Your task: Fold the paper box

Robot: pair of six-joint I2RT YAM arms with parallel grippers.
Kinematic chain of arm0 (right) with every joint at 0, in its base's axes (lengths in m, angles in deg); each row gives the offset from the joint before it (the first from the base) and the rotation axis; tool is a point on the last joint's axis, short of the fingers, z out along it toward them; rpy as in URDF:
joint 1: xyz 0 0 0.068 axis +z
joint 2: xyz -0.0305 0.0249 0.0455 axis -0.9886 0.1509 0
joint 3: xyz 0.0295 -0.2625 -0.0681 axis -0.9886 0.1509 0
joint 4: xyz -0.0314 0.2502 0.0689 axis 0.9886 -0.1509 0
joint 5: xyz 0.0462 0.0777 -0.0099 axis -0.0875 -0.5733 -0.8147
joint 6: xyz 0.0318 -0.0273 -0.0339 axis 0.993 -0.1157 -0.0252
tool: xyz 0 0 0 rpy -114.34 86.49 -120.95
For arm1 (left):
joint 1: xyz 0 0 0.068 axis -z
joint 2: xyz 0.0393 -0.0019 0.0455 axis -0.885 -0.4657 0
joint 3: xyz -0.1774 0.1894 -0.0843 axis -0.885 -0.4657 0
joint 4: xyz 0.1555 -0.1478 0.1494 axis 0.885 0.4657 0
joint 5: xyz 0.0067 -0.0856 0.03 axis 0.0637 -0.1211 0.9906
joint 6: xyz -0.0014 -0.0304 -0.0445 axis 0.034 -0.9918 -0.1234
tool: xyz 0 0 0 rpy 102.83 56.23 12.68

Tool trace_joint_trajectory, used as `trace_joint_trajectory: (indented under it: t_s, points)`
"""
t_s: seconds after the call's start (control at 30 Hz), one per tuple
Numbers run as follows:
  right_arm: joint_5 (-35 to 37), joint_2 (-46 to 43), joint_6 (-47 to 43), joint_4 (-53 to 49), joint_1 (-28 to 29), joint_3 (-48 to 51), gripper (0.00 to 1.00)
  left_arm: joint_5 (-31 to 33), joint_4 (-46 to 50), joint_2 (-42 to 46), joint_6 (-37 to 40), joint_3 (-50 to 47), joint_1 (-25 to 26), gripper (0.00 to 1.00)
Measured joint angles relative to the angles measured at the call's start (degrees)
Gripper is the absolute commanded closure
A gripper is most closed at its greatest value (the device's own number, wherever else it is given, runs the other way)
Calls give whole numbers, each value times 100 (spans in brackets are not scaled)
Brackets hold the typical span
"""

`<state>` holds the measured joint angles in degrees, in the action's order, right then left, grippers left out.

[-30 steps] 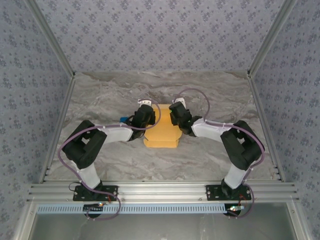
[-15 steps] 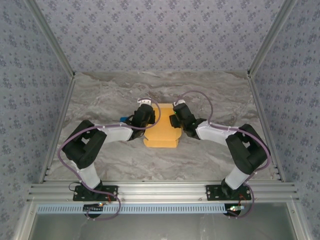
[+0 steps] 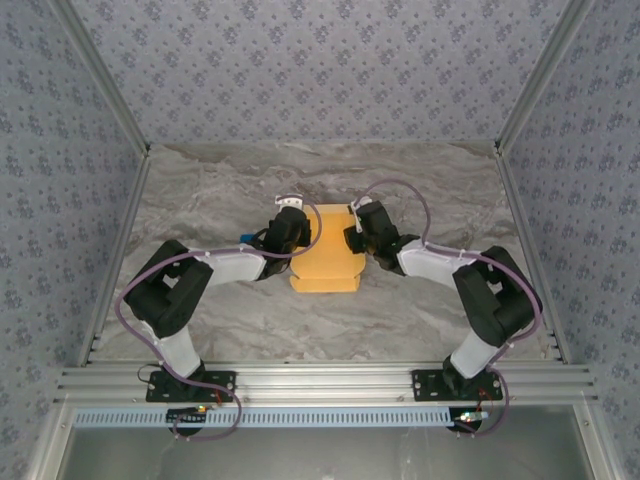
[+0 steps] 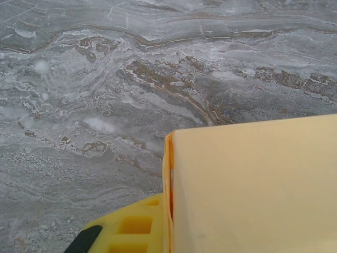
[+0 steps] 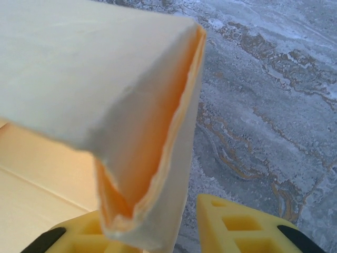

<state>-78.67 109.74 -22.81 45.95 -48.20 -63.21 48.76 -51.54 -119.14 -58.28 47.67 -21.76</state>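
Observation:
The paper box [image 3: 325, 258] is a yellow-orange cardboard piece lying mid-table between both arms. My left gripper [image 3: 297, 232] is at its left edge, shut on the raised left wall [image 4: 253, 184]. One yellow finger [image 4: 129, 229] presses that wall from outside, and the other finger is hidden behind the card. My right gripper [image 3: 360, 232] is at the box's right edge, open. A folded, doubled flap [image 5: 142, 158] stands between its fingers. The flap rests against the left finger [image 5: 79, 237], and a gap separates it from the right finger [image 5: 242, 226].
A tiny blue object [image 3: 247, 238] lies beside my left wrist. The grey marbled table [image 3: 200, 190] is walled by patterned panels at the back and sides. An aluminium rail [image 3: 320, 380] runs along the near edge.
My right gripper has shifted slightly rightward along the box's right edge and its jaws have narrowed round the flap. The left arm has not moved.

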Motion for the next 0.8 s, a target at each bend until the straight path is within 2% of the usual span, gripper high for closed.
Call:
trace_joint_trajectory:
  t_s: [0.2, 0.47, 0.8]
  points:
    - [940, 289, 229, -221, 240, -398, 81, 0, -4, 0, -68, 9, 0, 100]
    - [2533, 588, 782, -820, 756, -791, 81, -46, -4, 0, -90, 31, 11, 100]
    - [3246, 841, 1211, -1222, 872, -1036, 77, -177, -4, 0, -90, 33, 46, 100]
